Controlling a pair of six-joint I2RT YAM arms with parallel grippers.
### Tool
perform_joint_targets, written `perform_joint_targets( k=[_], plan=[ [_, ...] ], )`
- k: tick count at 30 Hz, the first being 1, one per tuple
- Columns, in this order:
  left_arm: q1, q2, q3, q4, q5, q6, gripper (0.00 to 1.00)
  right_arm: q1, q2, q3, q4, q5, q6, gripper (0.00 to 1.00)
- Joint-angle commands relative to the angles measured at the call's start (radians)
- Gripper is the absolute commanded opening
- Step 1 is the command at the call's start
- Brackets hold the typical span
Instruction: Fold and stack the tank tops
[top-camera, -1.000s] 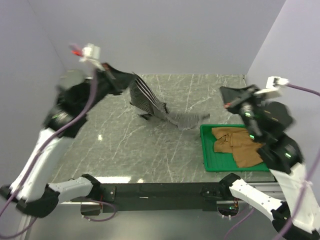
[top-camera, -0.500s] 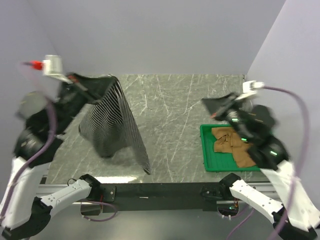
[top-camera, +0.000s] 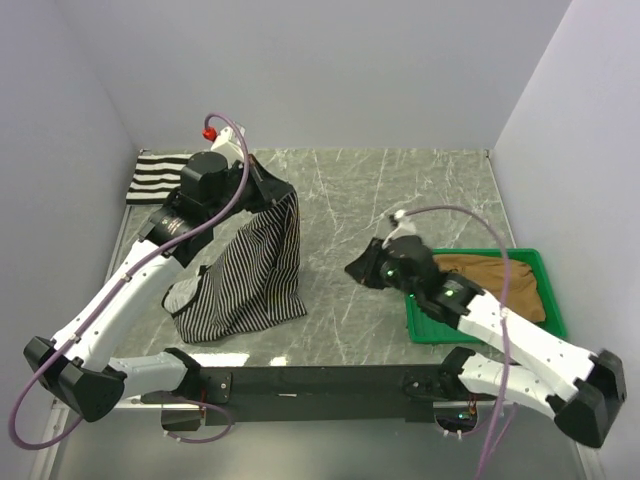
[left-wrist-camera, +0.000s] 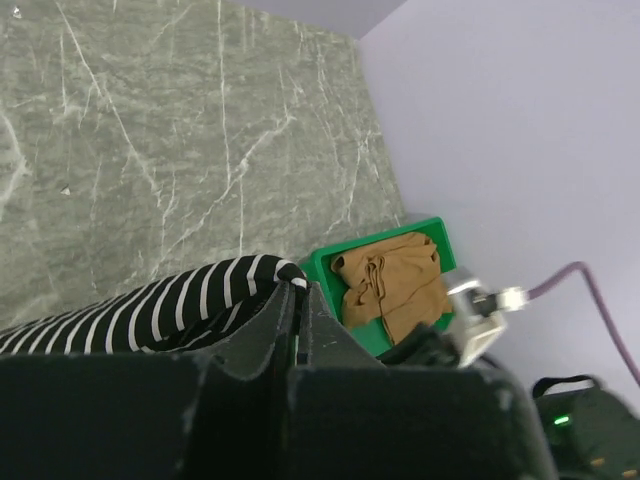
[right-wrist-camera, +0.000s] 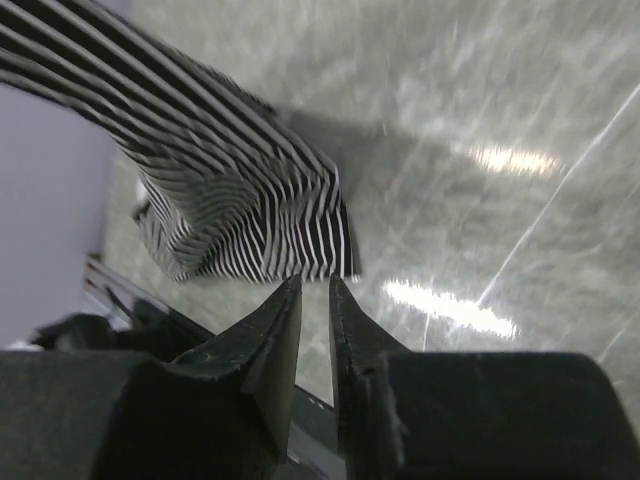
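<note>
Cloth in mid-air: the left gripper is clamped on one edge of the pinstripe top, holding it up well to the left of the tray. The top hangs down in a fan from the pinch. Its lower hem is spread on the table, on the side away from the tray. In the left wrist view the striped fabric bulges out beside the two fingers, which are pressed together on it.

The tan top lies rumpled inside the tray, filling much of its floor. The wide-stripe top lies flat against the back wall, in the corner farthest from the tray and behind the left arm.

The right gripper is well above the table, just off the tray's far-left corner, and points away from the tray toward the pinstripe top. Its fingers are drawn almost together with only a sliver of gap and nothing between them. The right wrist view is blurred, so the width of that gap is hard to judge. It is apart from the hanging cloth, roughly midway between tray and top.
</note>
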Motion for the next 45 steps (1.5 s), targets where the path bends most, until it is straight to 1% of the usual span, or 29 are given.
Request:
perform_joint_targets(
  k=[1,3,4,6,7,9,10,12,13,15,18,23,30,45],
  plan=[
    [-0.003,-0.026,0.007,0.092,-0.011,0.001,0.01,0.106,0.086,-0.034,0.097,0.098,0.066,0.25],
    [-0.003,-0.026,-0.001,0.081,-0.048,0.011,0.01,0.146,0.155,-0.051,0.144,0.109,0.095,0.25],
    [-0.003,-0.028,-0.007,0.075,-0.065,0.013,0.01,0.19,0.18,-0.053,0.16,0.111,0.127,0.25],
    [-0.002,-0.038,-0.022,0.066,-0.105,0.011,0.01,0.227,0.267,-0.027,0.17,0.143,0.168,0.25],
    [-0.002,-0.043,-0.038,0.062,-0.105,0.005,0.01,0.244,0.293,-0.016,0.177,0.143,0.214,0.25],
    [0.0,-0.054,-0.05,0.043,-0.174,0.002,0.01,0.286,0.356,-0.005,0.239,0.131,0.27,0.25],
    [0.0,-0.057,-0.058,0.035,-0.195,0.001,0.01,0.302,0.376,-0.005,0.271,0.127,0.324,0.25],
    [0.008,-0.066,-0.074,0.029,-0.237,0.008,0.01,0.358,0.434,0.006,0.339,0.146,0.382,0.28],
    [0.014,-0.067,-0.078,0.028,-0.237,0.008,0.01,0.378,0.454,0.012,0.354,0.153,0.433,0.31],
    [0.041,-0.064,-0.087,0.028,-0.216,0.011,0.01,0.417,0.512,0.029,0.411,0.161,0.48,0.33],
    [0.064,-0.067,-0.099,0.031,-0.185,0.013,0.01,0.445,0.577,0.05,0.465,0.175,0.581,0.37],
    [0.089,-0.081,-0.111,0.031,-0.16,0.024,0.01,0.456,0.637,0.05,0.502,0.219,0.678,0.38],
    [0.117,-0.091,-0.124,0.04,-0.125,0.031,0.01,0.456,0.732,0.079,0.517,0.177,0.736,0.39],
    [0.138,-0.097,-0.142,0.06,-0.094,0.039,0.01,0.415,0.807,0.073,0.525,0.181,0.785,0.39]
  ],
)
